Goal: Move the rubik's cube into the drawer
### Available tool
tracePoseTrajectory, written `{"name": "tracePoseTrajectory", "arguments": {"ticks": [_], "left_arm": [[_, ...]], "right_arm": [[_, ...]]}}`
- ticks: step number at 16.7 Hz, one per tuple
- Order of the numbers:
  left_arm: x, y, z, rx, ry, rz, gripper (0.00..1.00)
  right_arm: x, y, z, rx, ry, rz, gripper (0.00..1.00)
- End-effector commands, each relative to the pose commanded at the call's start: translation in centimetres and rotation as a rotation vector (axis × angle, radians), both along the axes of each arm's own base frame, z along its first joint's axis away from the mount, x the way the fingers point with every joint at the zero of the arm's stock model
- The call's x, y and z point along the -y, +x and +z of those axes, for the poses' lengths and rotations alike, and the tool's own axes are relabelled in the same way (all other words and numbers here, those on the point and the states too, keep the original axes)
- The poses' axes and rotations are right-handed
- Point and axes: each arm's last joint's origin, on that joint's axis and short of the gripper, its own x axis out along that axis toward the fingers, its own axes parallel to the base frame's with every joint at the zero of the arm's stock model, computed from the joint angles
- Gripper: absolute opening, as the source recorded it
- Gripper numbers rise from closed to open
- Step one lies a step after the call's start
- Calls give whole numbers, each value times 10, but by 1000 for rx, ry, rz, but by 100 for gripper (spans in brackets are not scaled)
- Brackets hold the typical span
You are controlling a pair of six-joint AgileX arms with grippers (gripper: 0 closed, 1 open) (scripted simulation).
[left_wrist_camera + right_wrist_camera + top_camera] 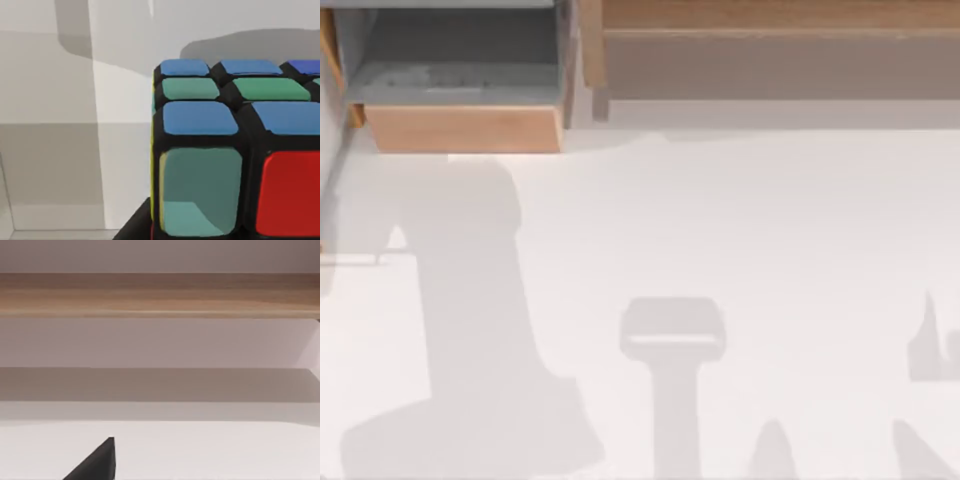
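The drawer (465,128) is seen pulled open at the table's (740,250) far left in the top view, its tan front panel facing the table and its grey floor bare. A long wooden shelf ledge (770,20) is set to its right. In the left wrist view the rubik's cube (235,150) is seen very close, above a pale surface. Whether either gripper is clenched or released cannot be told.

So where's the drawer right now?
The drawer sits open at the top view's far left corner, beside the long wooden shelf ledge on its right.
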Motion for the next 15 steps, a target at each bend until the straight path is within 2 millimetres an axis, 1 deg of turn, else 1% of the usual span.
{"name": "tracePoseTrajectory", "arguments": {"ticks": [6, 15], "left_arm": [[0, 0, 0, 0, 0, 0, 0], [0, 0, 0, 0, 0, 0, 68]], "right_arm": [[0, 0, 0, 0, 0, 0, 100], [0, 0, 0, 0, 0, 0, 100]]}}
